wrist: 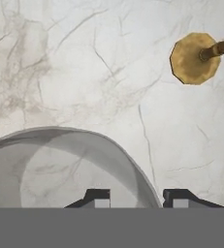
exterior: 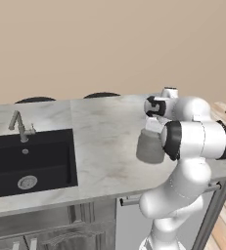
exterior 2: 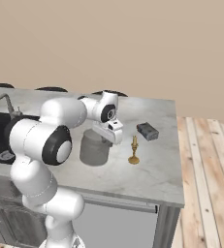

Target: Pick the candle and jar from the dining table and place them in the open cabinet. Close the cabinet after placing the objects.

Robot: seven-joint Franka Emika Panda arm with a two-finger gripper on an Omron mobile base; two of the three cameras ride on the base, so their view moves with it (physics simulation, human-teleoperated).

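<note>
1. Where the arm reaches down over the table (exterior 2: pixel 157 169), we see the gripper (wrist: pixel 135 198) at the jar (exterior 2: pixel 94 147), one fingertip (wrist: pixel 98 197) inside its rim and the other outside; whether it clamps the wall we cannot tell.
2. The jar stands upright on the marble, right of the sink (exterior: pixel 31 163).
3. We find the candle (exterior 2: pixel 134 150) upright just beside the jar, a dark box (exterior 2: pixel 147 131) behind it.

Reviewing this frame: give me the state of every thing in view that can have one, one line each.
jar: upright on the dining table, open, rim between the finger tips.
gripper: straddling the jar's edge; grip not confirmed.
candle: upright on the table, apart from the jar, untouched.
small dark box: lying flat beyond the candle.
sink: empty.
faucet: no water running.
</note>
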